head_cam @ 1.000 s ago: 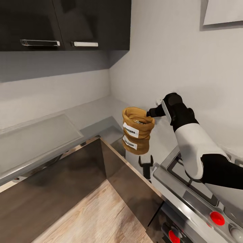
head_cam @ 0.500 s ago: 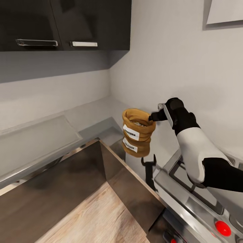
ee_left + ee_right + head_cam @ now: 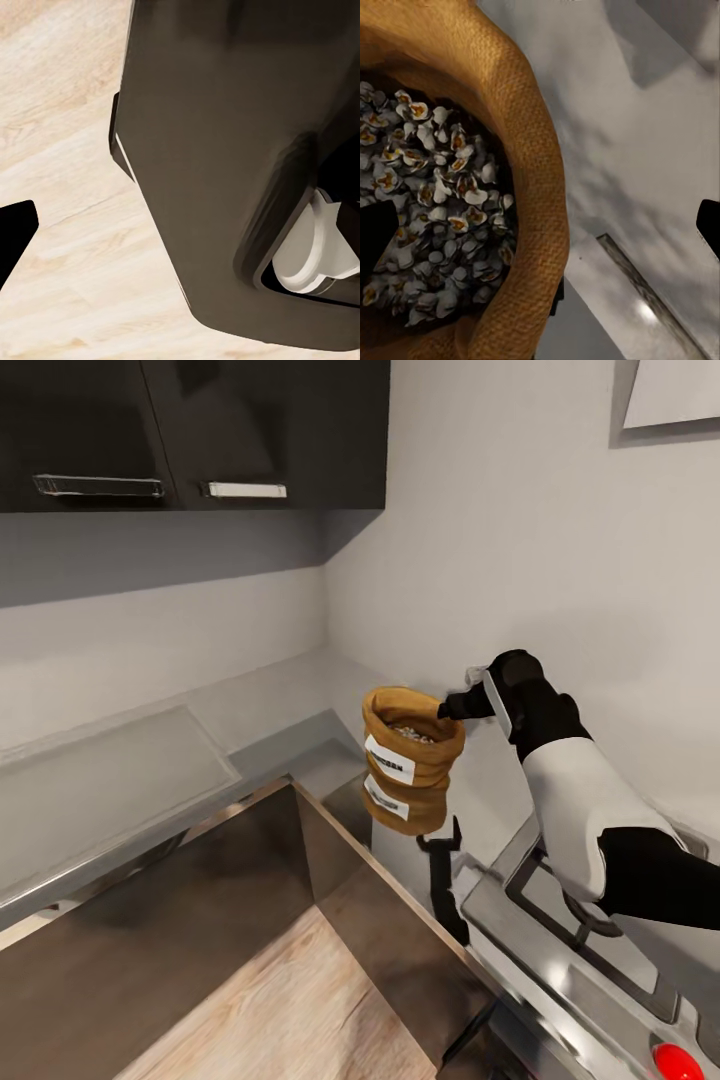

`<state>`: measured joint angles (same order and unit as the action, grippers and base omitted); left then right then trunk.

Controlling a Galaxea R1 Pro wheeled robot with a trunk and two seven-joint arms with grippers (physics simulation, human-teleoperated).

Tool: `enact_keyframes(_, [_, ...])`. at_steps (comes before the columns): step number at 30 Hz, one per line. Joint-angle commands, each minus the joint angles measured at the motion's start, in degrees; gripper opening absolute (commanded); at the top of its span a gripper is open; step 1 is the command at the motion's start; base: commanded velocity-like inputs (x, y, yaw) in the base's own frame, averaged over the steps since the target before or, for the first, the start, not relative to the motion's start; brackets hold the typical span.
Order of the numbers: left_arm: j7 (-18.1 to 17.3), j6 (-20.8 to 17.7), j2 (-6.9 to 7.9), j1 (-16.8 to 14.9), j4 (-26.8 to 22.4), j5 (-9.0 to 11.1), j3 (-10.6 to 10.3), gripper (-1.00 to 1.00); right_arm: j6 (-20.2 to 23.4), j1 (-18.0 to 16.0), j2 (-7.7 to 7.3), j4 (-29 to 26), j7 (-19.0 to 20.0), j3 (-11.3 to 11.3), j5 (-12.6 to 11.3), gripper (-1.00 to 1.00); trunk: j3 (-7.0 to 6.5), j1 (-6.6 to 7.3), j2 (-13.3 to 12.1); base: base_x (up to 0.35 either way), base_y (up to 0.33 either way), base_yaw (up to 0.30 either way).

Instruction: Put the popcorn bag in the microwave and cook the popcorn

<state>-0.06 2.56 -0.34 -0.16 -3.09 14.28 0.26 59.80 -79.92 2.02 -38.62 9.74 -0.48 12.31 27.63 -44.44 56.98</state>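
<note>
Tan-brown burlap, rolled at the rim and tagged with a white label, marks the squat popcorn bag (image 3: 410, 748) standing on the glossy grey mirror-like desk (image 3: 300, 710), its own reflection showing just beneath it. The right arm's black jaws (image 3: 452, 709) stand open around the rolled rim at the bag's 3 o'clock side; in the right wrist view one dark fingertip (image 3: 376, 234) lies inside over the heap of small pale whitish-yellow popcorn (image 3: 431, 225) and the other outside the cloth, so the jaws are wide open with the rim between them. The bag stands upright, not yet held.

At 5 o'clock from the bag sits the steel gas hob (image 3: 580, 930) with its red knob (image 3: 676, 1059); dark wall cabinets (image 3: 190, 430) hang at 11 o'clock. The left arm's camera looks at a dark curved body panel (image 3: 225, 150) over light wood floor (image 3: 67, 225); whether the left jaws are open or closed cannot be told.

The risks, judged from here: a grip on one edge of soft cloth may let the sack sag, swing or slip free during carrying, and a sharp tilt could spill kernels onto the desk or hob. A low pass over the hob's raised grates could snag the bag's base. The microwave is not in sight, so the route to it remains unjudged.
</note>
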Motion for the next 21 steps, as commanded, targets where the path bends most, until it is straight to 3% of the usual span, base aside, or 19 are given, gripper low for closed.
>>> enact_keyframes(1, [0.0,0.2,-0.01,0.0,0.0,0.3,0.0,1.0,0.2,0.0,0.01,0.0,0.5,-0.1,0.6,1.0,0.05,-0.01,0.0,0.034,0.0,0.0])
enact_keyframes(9, [0.0,0.2,-0.01,0.0,0.0,0.3,0.0,1.0,0.2,0.0,0.01,3.1,0.6,-0.1,0.6,1.0,0.05,-0.01,0.0,0.005,0.0,0.0])
enact_keyframes(21, [0.0,0.2,-0.01,0.0,0.0,0.3,0.0,1.0,0.2,0.0,-0.01,3.5,0.5,-0.1,0.7,1.0,0.05,-0.01,0.0,0.033,0.0,0.0])
